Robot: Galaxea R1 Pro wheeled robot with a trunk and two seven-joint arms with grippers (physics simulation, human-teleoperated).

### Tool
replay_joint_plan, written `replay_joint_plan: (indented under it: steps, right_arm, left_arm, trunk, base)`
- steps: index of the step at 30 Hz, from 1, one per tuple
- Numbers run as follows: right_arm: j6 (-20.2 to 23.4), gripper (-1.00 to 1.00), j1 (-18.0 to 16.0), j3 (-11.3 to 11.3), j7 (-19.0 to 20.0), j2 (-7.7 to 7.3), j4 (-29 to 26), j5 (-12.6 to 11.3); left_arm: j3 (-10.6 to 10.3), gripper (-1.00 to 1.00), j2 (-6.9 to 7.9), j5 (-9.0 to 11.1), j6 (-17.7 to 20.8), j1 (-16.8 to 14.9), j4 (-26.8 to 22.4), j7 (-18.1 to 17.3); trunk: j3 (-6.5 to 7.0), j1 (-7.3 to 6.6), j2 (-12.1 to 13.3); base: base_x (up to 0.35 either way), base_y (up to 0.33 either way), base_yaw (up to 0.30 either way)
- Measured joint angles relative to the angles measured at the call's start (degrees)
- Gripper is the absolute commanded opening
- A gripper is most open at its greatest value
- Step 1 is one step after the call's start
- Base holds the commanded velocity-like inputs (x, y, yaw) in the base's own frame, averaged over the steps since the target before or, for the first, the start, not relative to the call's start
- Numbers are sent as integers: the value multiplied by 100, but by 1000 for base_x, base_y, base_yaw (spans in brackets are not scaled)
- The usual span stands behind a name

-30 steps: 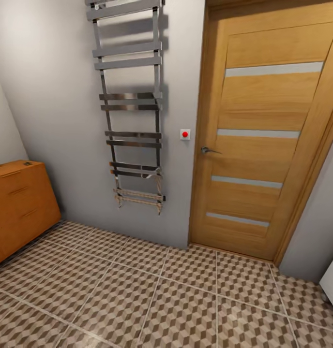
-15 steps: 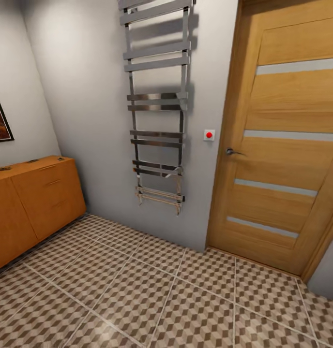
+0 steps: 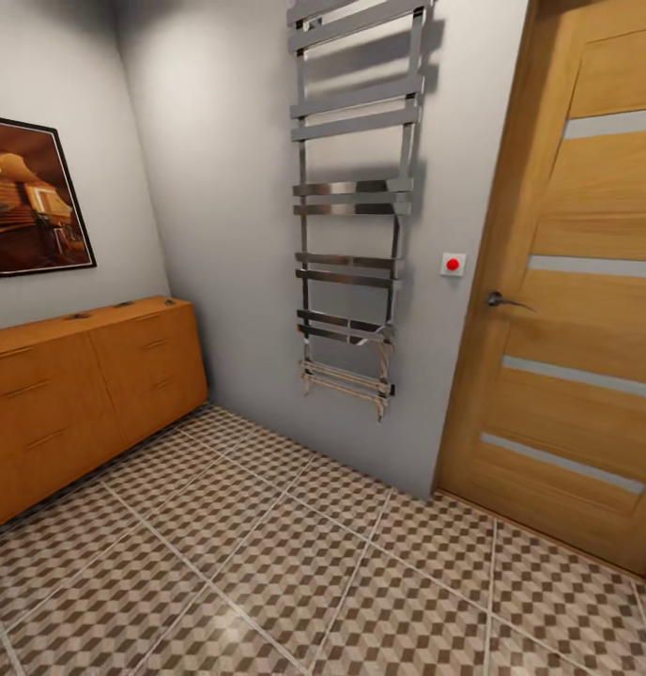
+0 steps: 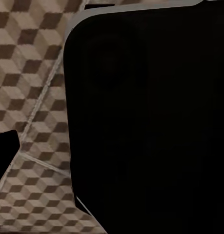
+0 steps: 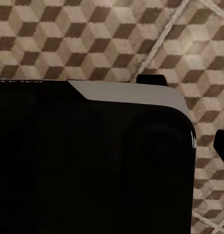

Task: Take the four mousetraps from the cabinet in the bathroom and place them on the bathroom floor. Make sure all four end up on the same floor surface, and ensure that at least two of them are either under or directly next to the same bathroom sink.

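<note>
Cabinet [image 3: 88, 394] is coming into fuller view at the left of the head view; against the two earlier head pictures the whole scene has slid rightward, so the camera has turned left, not the furniture; a framed picture [image 3: 32, 197] on the left wall is now partly exposed, the towel radiator [image 3: 351, 207] sits mid-frame and the wooden door [image 3: 576, 310] is cut by the right edge. Cabinet is the low orange-wood sideboard against the left wall, drawer fronts shut, slim bar handles visible; small dark bits lie on its top near the far end, likely the mousetraps. Bathroom floor [image 3: 295, 563] with its cube-pattern tiles spreads across the near ground, nothing lying on it that I can make out. Both wrist views look down at the same tiling past a dark body panel; left gripper and right gripper jaws cannot be told, wide or narrow, as the fingers are not legible there. Judgement: still the approach step, nothing fetched yet; the turn lines the robot up on the cabinet, and next it likely needs to close in and take the mousetraps from the cabinet's top.
</note>
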Motion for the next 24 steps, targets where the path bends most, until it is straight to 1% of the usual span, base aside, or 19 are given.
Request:
replay_joint_plan:
  steps: [24]
  right_arm:
    - [0,100,0,8,0,-9,0,0]
  left_arm:
    - [-1,100,-51,-1,0,0,-1,0]
  trunk:
    - [0,0,0]
  base:
    - [0,-1,285]
